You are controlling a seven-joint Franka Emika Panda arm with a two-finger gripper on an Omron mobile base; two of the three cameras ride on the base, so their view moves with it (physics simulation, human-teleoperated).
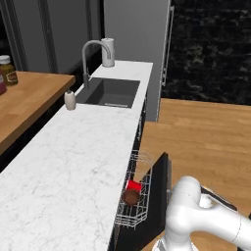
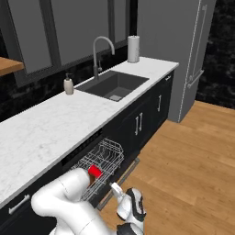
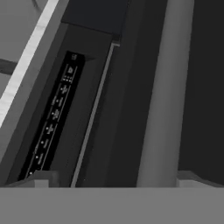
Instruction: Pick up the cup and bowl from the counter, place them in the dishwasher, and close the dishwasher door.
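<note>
While the white arm bent low in front of the cabinets, the scene from left to right began with a brown wooden shelf [image 1: 29, 98], smooth and warm in colour, carrying a jar [image 1: 7, 70] with a pale lid. Beside it ran the counter [image 1: 68, 162], a long flat slab of white marble pattern with thin grey veins. On it stood a small pale soap bottle [image 1: 70, 100], next to a dark rectangular sink [image 1: 110, 92] with a curved metal faucet [image 1: 93, 54], and a white cylinder [image 1: 108, 52] stood at the far end.

To the right of the counter edge, the dishwasher [image 2: 75, 158] was open and its silver wire rack [image 1: 135, 196] was pulled out. The cup [image 1: 134, 185], small, plain and bright red, sat inside the rack. The bowl [image 1: 131, 197], round and dark brown, lay just beside the cup in the same rack. The dishwasher door [image 1: 159, 191], a flat black panel, stood partly raised next to the rack.

In the hand view the two fingertips [image 3: 39, 177] stood wide apart near the bottom corners, holding nothing, and faced a dark panel with a thin pale strip. Further right were the wooden floor [image 1: 206, 137] and a tall grey fridge [image 2: 183, 55].
</note>
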